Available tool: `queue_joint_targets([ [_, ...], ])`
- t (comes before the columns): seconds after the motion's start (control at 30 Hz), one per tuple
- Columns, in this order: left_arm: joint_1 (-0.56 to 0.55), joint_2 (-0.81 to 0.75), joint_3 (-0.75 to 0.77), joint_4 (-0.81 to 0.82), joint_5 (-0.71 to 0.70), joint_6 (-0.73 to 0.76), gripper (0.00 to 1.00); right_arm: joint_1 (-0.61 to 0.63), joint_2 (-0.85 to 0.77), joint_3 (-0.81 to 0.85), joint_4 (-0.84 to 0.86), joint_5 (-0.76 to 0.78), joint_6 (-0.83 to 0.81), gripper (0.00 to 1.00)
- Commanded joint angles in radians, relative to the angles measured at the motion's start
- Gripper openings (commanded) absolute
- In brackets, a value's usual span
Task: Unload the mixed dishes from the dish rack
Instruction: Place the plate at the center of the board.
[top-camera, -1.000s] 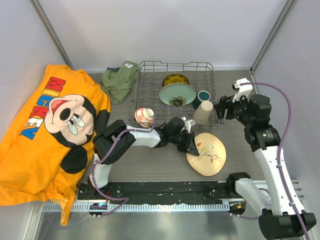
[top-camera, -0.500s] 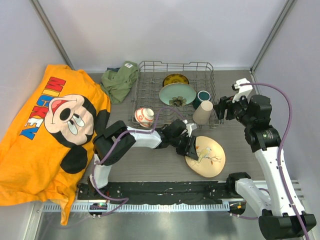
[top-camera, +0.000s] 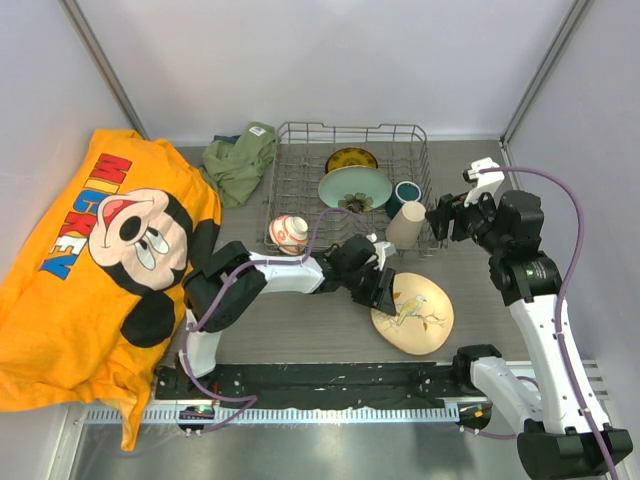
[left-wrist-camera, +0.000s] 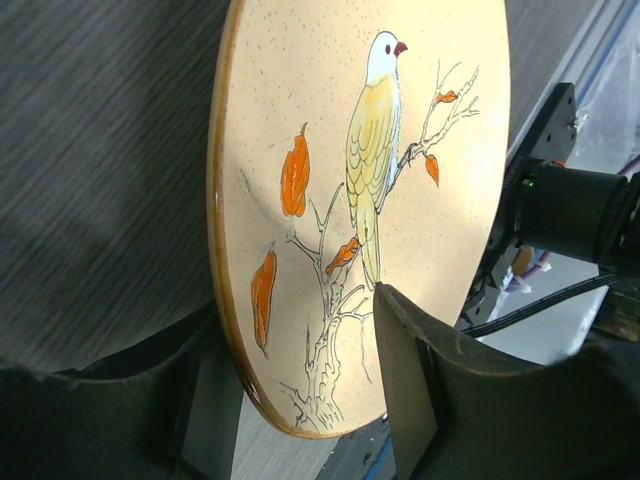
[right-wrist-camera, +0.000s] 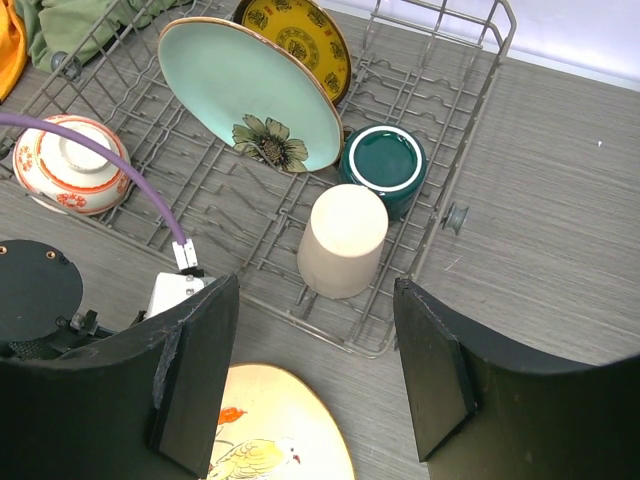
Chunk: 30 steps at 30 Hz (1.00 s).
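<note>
The cream bird-painted plate lies on the table in front of the dish rack. My left gripper is open, its fingers on either side of the plate's left rim. In the rack stand the pale green plate, the yellow patterned plate, the teal mug and the upturned beige cup. The red-orange bowl sits upside down at the rack's near left corner. My right gripper hovers open above the rack's near right corner, with the cup just beyond its fingertips.
An orange Mickey shirt covers the left side of the table. A crumpled green cloth lies against the rack's left side. Grey walls close in the back and both sides. The left arm's purple cable crosses over the bowl.
My left gripper's jaws have opened off the bird plate's rim. The plate has settled lower and shifted slightly right. The right arm has not moved.
</note>
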Motion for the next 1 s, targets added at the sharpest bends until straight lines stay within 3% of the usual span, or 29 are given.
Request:
queue_joint_targets([
  [0.0,-0.006,-0.056,0.046,-0.061,-0.082,0.076,0.57,-0.005,-0.021,-0.005,0.039,-0.014,-0.008,0.68],
  [0.57,0.0,-0.045,0.106,-0.176,-0.29,0.185,0.63,-0.003,-0.024,-0.014,0.016,-0.009,-0.035,0.7],
  [0.97,0.004,-0.159,0.103,-0.208,-0.458,0.323,0.67,-0.003,0.076,0.043,0.002,-0.006,-0.067,0.72],
])
